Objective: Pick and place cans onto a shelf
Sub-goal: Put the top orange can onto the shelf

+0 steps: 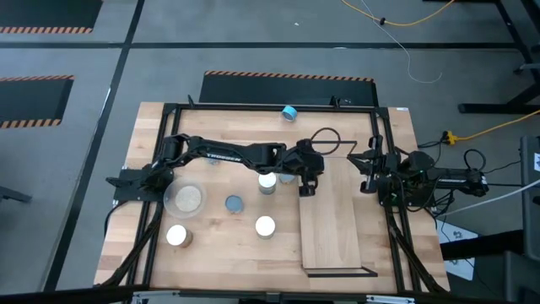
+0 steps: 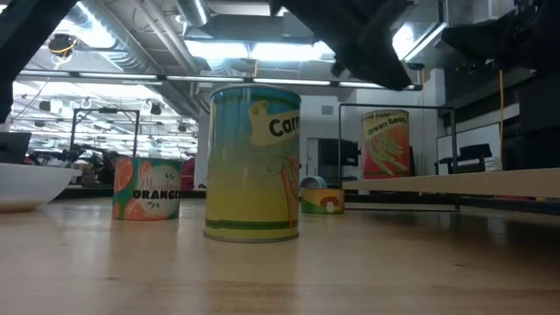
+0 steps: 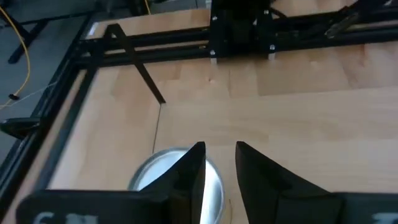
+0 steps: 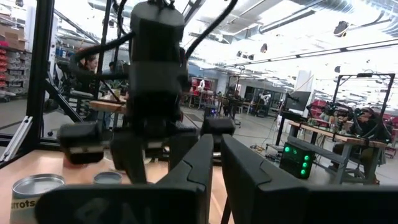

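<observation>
The shelf is a pale board on the table's right half, with a thin black frame at its far end. My left gripper hangs open over the shelf's far left corner. A silver-topped can stands upright on the shelf there, just below the left finger, and I see no touch. In the low view this green-labelled can stands on the shelf. My right gripper waits at the table's right edge, its fingers a narrow gap apart and empty.
Loose cans stand left of the shelf: white tops, a blue-grey top and one at the far edge. A clear round dish sits near the left arm. The shelf's near part is bare.
</observation>
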{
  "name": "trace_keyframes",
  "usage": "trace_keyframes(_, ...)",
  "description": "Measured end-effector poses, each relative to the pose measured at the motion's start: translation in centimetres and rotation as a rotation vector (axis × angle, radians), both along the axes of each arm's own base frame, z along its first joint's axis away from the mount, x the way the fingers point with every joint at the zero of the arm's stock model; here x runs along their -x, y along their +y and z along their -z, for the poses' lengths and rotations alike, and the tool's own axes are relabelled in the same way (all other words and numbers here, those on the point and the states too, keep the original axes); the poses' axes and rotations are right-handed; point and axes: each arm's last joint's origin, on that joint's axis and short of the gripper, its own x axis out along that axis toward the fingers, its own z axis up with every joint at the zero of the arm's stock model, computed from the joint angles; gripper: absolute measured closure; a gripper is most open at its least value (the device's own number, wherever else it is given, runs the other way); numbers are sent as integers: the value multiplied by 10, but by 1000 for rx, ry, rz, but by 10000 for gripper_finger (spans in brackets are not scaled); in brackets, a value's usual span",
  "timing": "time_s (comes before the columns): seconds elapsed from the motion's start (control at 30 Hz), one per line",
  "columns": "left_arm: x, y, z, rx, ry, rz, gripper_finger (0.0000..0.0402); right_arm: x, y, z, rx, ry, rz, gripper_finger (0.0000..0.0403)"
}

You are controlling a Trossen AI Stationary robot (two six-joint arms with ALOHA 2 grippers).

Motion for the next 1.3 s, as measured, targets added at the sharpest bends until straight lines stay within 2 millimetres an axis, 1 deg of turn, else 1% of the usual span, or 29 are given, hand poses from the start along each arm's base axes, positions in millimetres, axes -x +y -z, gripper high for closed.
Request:
trace_keyframes(0.07,6,0,-12,-13,-13,5,321,0,0,0,-3,-2,-1,364)
trace_keyframes(0.23,31,6,-53,-48,-37,11,321,0,0,-1,-24,-13,-7,355)
trace_keyframes(0.3,42,9,-68,-55,-40,6,321,0,0,-1,-39,-19,-11,340)
trace_keyframes(0.43,71,16,-98,-65,-26,-7,321,1,0,-3,-69,-39,-21,293)
trace_keyframes(0.57,99,21,-118,-63,20,-19,321,1,0,-4,-116,-60,-36,250)
trace_keyframes(0.6,106,21,-120,-61,48,-21,321,1,0,-5,-127,-68,-41,244)
trace_keyframes(0.67,117,22,-123,-55,44,-31,321,1,0,-6,-128,-64,-48,236)
trace_keyframes(0.7,123,23,-121,-46,58,-39,321,0,0,-7,-127,-59,-50,235)
trace_keyframes(0.8,135,25,-106,-22,75,-60,321,0,1,-17,-120,-57,-74,234)
trace_keyframes(0.87,144,26,-88,2,96,-81,321,-2,1,-25,-118,-49,-72,234)
trace_keyframes(1.0,156,26,-53,44,60,-118,321,-10,1,-40,-122,1,-65,234)
trace_keyframes(1.13,165,25,-19,80,60,-142,321,-26,1,-51,-126,77,-65,234)
trace_keyframes(1.23,168,25,-1,115,53,-159,321,-42,1,-61,-130,143,-61,234)
trace_keyframes(1.3,170,24,6,131,56,-167,321,-54,1,-67,-131,217,-56,234)
